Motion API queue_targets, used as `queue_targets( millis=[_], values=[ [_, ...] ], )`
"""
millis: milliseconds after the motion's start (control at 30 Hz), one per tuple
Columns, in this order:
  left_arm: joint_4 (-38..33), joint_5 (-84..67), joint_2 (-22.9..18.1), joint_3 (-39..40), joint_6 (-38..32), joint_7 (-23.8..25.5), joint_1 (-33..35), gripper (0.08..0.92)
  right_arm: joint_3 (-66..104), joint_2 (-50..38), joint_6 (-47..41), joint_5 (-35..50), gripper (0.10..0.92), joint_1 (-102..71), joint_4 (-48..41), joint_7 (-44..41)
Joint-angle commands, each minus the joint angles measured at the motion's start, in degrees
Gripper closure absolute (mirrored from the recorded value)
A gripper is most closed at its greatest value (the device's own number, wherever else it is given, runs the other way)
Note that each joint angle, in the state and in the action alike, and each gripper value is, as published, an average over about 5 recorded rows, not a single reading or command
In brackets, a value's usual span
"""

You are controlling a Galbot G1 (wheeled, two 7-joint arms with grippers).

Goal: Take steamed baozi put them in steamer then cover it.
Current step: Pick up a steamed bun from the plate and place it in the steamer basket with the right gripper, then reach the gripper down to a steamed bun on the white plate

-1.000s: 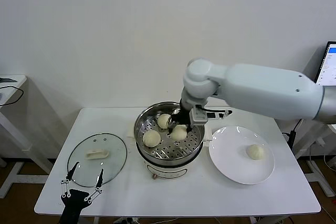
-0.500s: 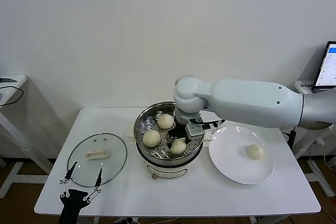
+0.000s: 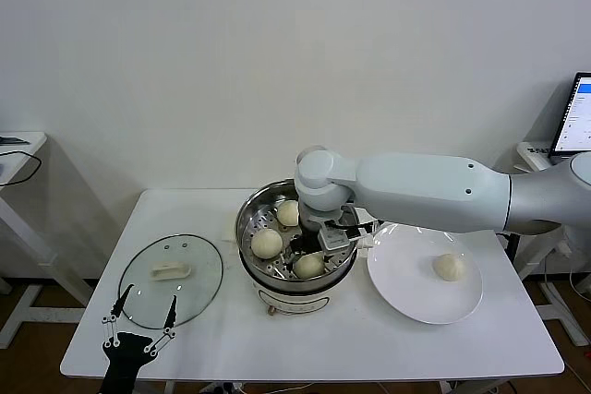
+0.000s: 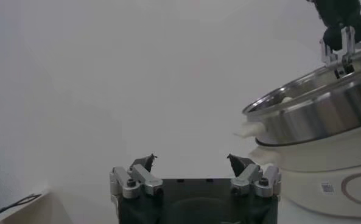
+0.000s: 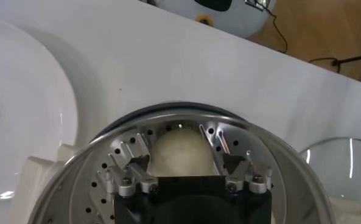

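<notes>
**Right end effector spread over a bun inside the steamer**

The white surface (image 3: pixel 305 339) carries everything. The right arm reaches in from the right and across the steamer (image 3: pixel 254 228), hiding part of its far-right rim. Left of the steamer lies the cover (image 3: pixel 199 274); to the right, a white plate (image 3: pixel 406 274) holds one baozi (image 3: pixel 450 267). Three more baozi (image 3: pixel 267 244) sit on the perforated tray.

The right wrist view alone shows the right end effector (image 5: pixel 186 159) with fingers apart, straddling a bun without gripping it. The left end effector (image 3: pixel 141 309) hovers at the near-left corner, fingers apart, empty.
</notes>
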Motion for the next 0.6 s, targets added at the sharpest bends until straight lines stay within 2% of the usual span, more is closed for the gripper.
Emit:
queue_targets(
  millis=[33,133,267,433,600],
  values=[
    [0.2,0.0,0.1,0.1,0.0,-0.1,-0.1,0.177,2.8,-2.1,-2.4,3.0,0.203,1.6,0.1,-2.3],
    [0.1,0.0,0.4,0.0,0.1,-0.1,0.0,0.177,5.8,-5.7,-9.1,10.1,0.203,3.9,-0.5,-6.2],
    [0.2,0.0,0.6,0.0,0.2,-0.1,0.0,0.177,12.2,-11.1,-18.5,16.6,0.203,5.1,-5.6,-12.0],
    [0.1,0.1,0.7,0.3,0.2,-0.1,0.1,0.177,12.1,-18.6,-36.8,29.4,0.203,6.1,-16.6,-10.7],
    [0.0,0.2,0.7,0.6,0.2,0.0,0.0,0.177,10.0,-23.3,-41.9,32.3,0.203,3.3,-28.9,-10.8]
  ],
)
